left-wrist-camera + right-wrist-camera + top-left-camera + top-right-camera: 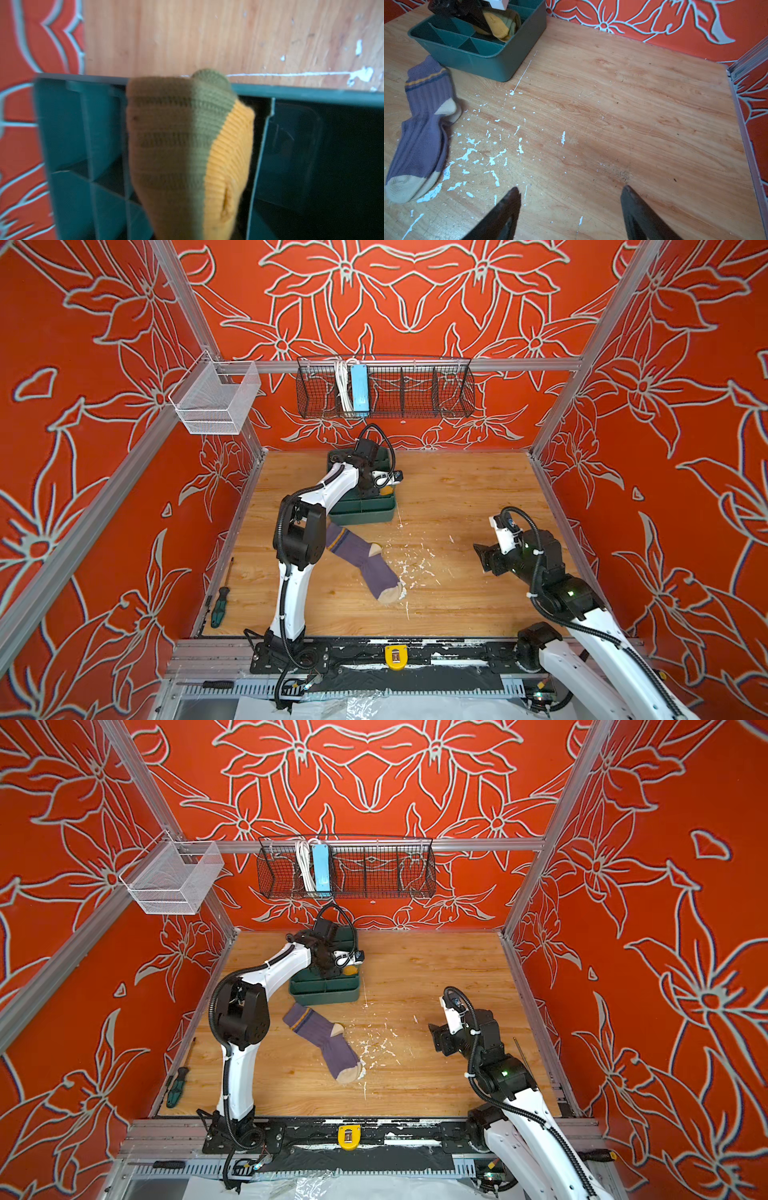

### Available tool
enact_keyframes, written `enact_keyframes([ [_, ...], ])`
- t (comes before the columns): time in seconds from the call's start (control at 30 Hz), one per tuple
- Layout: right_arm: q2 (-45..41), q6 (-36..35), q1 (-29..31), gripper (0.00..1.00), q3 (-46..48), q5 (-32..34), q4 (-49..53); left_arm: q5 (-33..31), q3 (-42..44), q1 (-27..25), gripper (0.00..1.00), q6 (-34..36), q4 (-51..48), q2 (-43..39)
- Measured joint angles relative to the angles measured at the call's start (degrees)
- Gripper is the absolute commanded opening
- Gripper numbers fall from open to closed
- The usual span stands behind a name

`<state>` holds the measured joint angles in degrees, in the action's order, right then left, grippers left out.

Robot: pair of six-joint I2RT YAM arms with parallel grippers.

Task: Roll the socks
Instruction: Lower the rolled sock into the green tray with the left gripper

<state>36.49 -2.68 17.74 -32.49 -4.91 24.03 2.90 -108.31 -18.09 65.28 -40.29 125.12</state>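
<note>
Over the green bin (pixel 365 515) (pixel 324 994), both top views: the left gripper (pixel 384 484) (pixel 348 963) hangs at the bin's right side, at the far middle of the table (pixel 457 489) (pixel 415 969).
Left gripper's jaws, top views: clenched on the olive-green sock (pixel 387 490) (pixel 351 970); only a mustard patch of it shows.
Purple sock (pixel 361 562) (pixel 324 1042), top views: flat and unrolled on the table, cuff just beside the bin, beige toe toward the front edge.
Right gripper (pixel 482 556) (pixel 436 1036), top views: raised over the table's right side, well apart from both socks.
Screwdriver (pixel 220 605) (pixel 178 1085), top views: along the table's left edge.
Olive-green sock (pixel 182 145), left wrist view: a bunched roll with brown stripes and a mustard patch, over the bin's (pixel 311 93) divided compartments; the fingers holding it are out of sight.
Right gripper (pixel 571 193), right wrist view: jaws spread wide, bare table (pixel 633 104) between them, grasping nothing.
Purple sock (pixel 425 128), right wrist view: beside white flecks (pixel 492 160) on the wood.
Left gripper (pixel 477 19), right wrist view: dark fingers pinch the olive-green sock (pixel 500 25) at the bin's (pixel 477 60) top.
</note>
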Motion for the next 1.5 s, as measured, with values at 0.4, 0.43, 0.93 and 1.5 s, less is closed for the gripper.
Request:
enact_keyframes([
  [0.4,1.79,0.52,0.0,0.78,0.66,-0.48,-0.39,0.85,6.73,-0.07,0.0,0.2,1.64,0.0],
  [0.43,1.66,0.57,0.0,0.78,0.68,-0.5,-0.37,0.85,6.73,-0.2,0.0,0.33,1.4,0.0],
  [0.93,-3.02,0.63,0.0,0.79,2.45,0.07,-1.25,1.88,-2.78,-8.66,0.0,0.28,-4.35,7.1],
  [1.5,-7.17,2.16,0.0,0.87,2.45,7.39,-2.1,10.95,-13.86,-22.84,0.7,-9.84,-0.24,12.15],
])
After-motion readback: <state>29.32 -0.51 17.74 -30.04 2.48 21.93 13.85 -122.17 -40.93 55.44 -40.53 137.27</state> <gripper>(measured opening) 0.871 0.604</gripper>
